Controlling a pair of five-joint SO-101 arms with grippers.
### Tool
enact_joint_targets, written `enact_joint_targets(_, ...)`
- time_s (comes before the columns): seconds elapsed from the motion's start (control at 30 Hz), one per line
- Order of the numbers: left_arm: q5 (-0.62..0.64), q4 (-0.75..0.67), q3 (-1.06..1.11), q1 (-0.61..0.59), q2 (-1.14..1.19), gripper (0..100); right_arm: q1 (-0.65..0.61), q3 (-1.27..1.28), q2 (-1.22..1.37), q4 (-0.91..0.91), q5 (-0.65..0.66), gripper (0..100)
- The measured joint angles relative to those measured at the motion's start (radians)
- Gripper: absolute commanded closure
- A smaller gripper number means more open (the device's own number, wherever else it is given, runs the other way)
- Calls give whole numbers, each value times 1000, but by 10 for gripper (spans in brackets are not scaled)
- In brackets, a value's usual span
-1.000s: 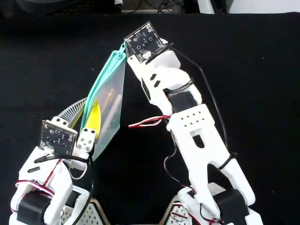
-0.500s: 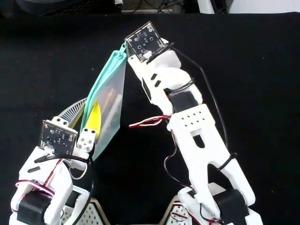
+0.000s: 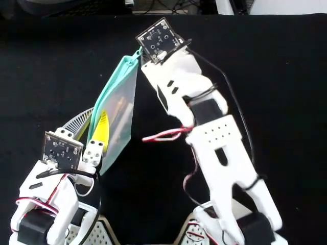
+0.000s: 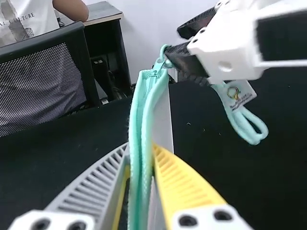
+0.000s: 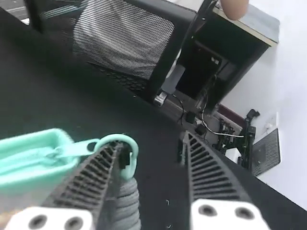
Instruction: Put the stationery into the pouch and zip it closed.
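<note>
Nearest, the left gripper [image 4: 142, 158] is clamped on the near end of the pouch [image 3: 120, 115], its grey and yellow fingers [image 4: 180, 177] pressed to either side just under the teal zip [image 4: 144, 120]. This looks meant to anchor that end so the zip can be drawn against a taut edge. The pouch stretches away from there, slanting from near left to far, held up off the table [image 3: 286, 76] rather than lying on it. The stationery [image 3: 122, 108] shows dimly through its clear side, so it seems to be already in. At the far end the right gripper [image 5: 151, 143] stands with its jaws well apart. The ring pull [image 5: 111, 138] sits at the tip of one finger and is not pinched between the two. The slider [image 4: 154, 73] is up at that far end and the zip looks shut along its length, so the closing is probably done or very nearly so. A teal strap [image 4: 247, 122] with a small tag hangs loose beside that gripper. The table is covered in plain black cloth. Beyond it stand a mesh-backed chair [image 5: 124, 38], a dark desk [image 5: 230, 57] with cables beneath it, and a white wall [image 4: 158, 19].
</note>
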Motion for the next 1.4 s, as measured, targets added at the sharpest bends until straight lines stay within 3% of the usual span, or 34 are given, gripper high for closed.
enact_joint_targets(0.3,0,0,0,-6,0,970,-127,-8,-244,170,0,821)
enact_joint_targets(0.6,0,0,2,-49,0,970,-147,-11,-302,181,0,822)
enact_joint_targets(0.77,8,8,-9,-247,2,970,-40,6,-241,51,-43,822)
enact_joint_targets(0.93,60,-43,-14,-430,8,970,149,48,-141,-135,-224,858)
enact_joint_targets(1.03,95,-95,6,-454,15,970,249,48,-92,-184,-348,991)
enact_joint_targets(1.23,97,-201,54,-474,15,970,322,48,-69,-216,-482,986)
enact_joint_targets(1.4,97,-206,-3,-632,17,970,330,49,-69,-219,-494,986)
